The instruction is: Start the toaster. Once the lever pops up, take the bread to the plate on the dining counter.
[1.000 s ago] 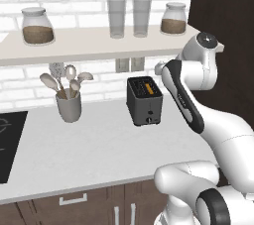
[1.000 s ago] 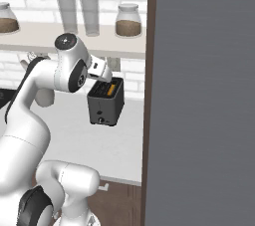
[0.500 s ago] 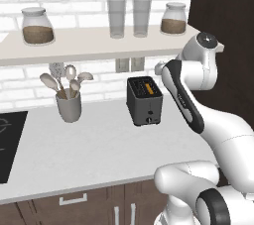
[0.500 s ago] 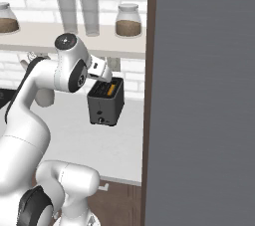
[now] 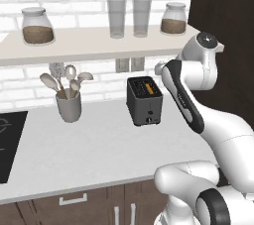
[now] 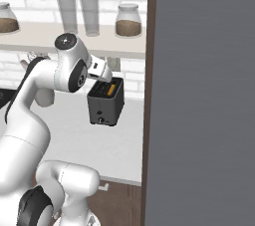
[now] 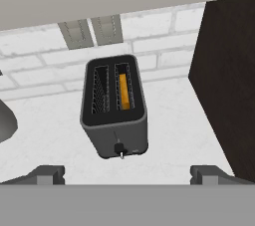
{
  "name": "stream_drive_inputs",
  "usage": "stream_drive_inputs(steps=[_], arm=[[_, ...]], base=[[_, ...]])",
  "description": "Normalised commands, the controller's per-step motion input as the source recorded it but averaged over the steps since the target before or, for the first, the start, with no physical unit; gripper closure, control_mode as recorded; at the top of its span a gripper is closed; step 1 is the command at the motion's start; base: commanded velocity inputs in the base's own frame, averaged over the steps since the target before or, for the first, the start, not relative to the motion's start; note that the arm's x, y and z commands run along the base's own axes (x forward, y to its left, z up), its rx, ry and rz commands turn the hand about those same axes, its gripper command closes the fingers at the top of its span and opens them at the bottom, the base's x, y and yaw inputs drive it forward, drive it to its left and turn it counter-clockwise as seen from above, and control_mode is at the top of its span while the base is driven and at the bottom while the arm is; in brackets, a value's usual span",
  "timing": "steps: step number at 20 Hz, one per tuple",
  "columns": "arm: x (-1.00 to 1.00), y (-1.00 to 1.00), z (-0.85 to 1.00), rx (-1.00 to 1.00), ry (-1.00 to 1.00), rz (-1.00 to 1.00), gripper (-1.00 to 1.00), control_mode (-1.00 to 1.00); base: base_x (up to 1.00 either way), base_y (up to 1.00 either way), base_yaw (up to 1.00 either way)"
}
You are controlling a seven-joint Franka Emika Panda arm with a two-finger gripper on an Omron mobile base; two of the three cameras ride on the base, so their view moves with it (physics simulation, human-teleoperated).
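The toaster (image 7: 115, 113) sits on the grey worktop (image 5: 89, 144), near the brick wall (image 7: 164, 56) and close to a tall dark panel (image 7: 226, 75) on its right side. There is lots of bare worktop in front of it. The bread (image 7: 124, 91) is down in one slot. The lever (image 7: 119, 149) sits low on the front. The gripper (image 7: 127, 172) hangs above the toaster, pointing down, with its jaws spread wide and nothing in them.

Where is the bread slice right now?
The bread sits down inside the toaster, in the slot nearer the dark cabinet side, as the hand view shows; the other slot is empty.
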Motion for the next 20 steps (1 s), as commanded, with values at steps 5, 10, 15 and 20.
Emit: stream_drive_inputs(steps=[5,10,15,20], arm=[[0.0,0.0,0.0,0.0,0.0,0.0,-1.0,-1.0],[0.0,0.0,0.0,0.0,0.0,0.0,-1.0,-1.0],[0.0,0.0,0.0,0.0,0.0,0.0,-1.0,-1.0],[0.0,0.0,0.0,0.0,0.0,0.0,-1.0,-1.0]], base=[[0.0,0.0,0.0],[0.0,0.0,0.0],[0.0,0.0,0.0],[0.0,0.0,0.0]])
